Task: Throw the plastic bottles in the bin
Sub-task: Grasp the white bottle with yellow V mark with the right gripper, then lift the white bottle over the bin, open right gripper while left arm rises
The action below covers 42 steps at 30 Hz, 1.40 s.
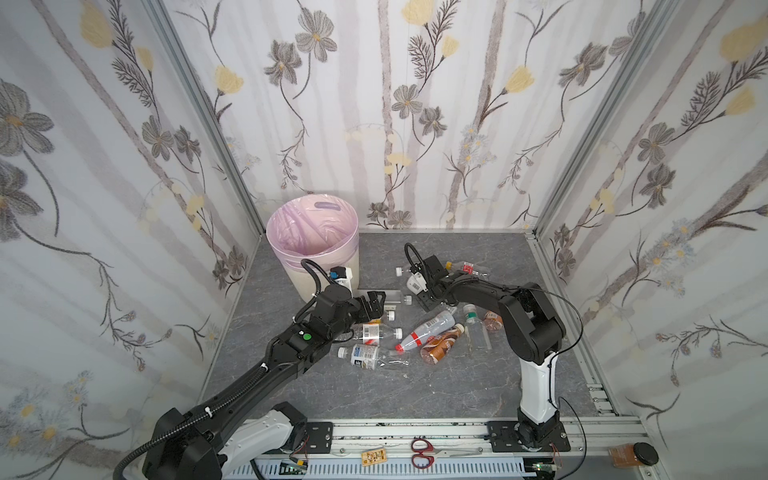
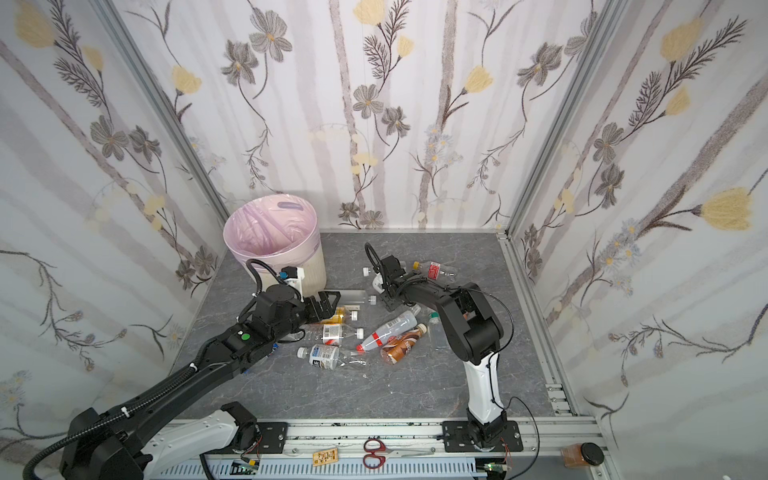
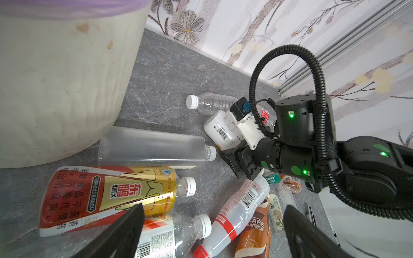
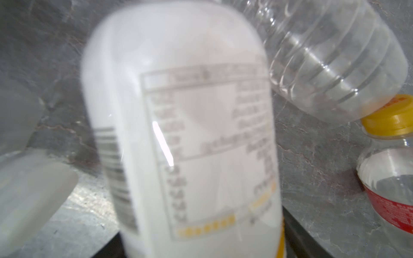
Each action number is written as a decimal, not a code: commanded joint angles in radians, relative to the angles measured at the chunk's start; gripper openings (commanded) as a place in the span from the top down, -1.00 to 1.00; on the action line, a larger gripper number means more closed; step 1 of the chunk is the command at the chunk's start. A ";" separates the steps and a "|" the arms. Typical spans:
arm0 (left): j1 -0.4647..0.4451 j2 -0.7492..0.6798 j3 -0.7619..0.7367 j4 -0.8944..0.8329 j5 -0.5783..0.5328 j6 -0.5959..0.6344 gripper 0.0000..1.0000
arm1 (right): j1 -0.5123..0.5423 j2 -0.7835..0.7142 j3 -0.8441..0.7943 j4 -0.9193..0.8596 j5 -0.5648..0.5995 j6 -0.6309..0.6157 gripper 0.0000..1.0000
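Observation:
The bin (image 1: 299,279) (image 2: 316,266) (image 3: 55,78), cream with a pink liner, stands at the back left. Several plastic bottles (image 1: 415,336) (image 2: 374,338) lie in a pile on the grey floor. My left gripper (image 1: 376,305) (image 2: 328,303) (image 3: 214,206) is open just above the pile beside the bin, over a red-and-gold labelled bottle (image 3: 107,194) and a frosted bottle (image 3: 152,146). My right gripper (image 1: 422,297) (image 2: 388,299) (image 4: 204,245) is shut on a white bottle (image 1: 414,284) (image 3: 221,130) (image 4: 178,134). A clear ribbed bottle (image 4: 335,55) and a yellow-capped bottle (image 4: 391,156) lie just beyond it.
Flowered walls with metal corner posts close in three sides. Red scissors (image 1: 422,451), a small tag (image 1: 374,457) and a black-lidded jar (image 1: 631,455) lie on the front rail. Open grey floor (image 1: 374,395) lies in front of the pile.

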State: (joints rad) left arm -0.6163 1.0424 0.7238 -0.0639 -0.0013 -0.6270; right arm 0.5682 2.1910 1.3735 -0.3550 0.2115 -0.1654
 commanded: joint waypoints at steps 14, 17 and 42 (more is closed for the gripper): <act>-0.002 0.003 0.015 0.018 -0.028 0.010 -1.00 | -0.007 -0.120 -0.021 0.048 -0.004 0.005 -0.35; -0.002 -0.008 0.025 0.018 -0.035 0.025 -1.00 | -0.007 -0.174 -0.027 0.058 -0.020 0.019 -0.34; 0.080 -0.236 0.266 -0.008 -0.408 0.232 -1.00 | 0.148 -0.372 0.513 0.324 -0.122 0.296 -0.30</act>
State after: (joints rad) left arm -0.5579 0.8284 0.9749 -0.0795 -0.3294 -0.4103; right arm 0.7013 1.7874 1.8240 -0.0860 0.1040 0.0853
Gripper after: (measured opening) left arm 0.997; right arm 0.652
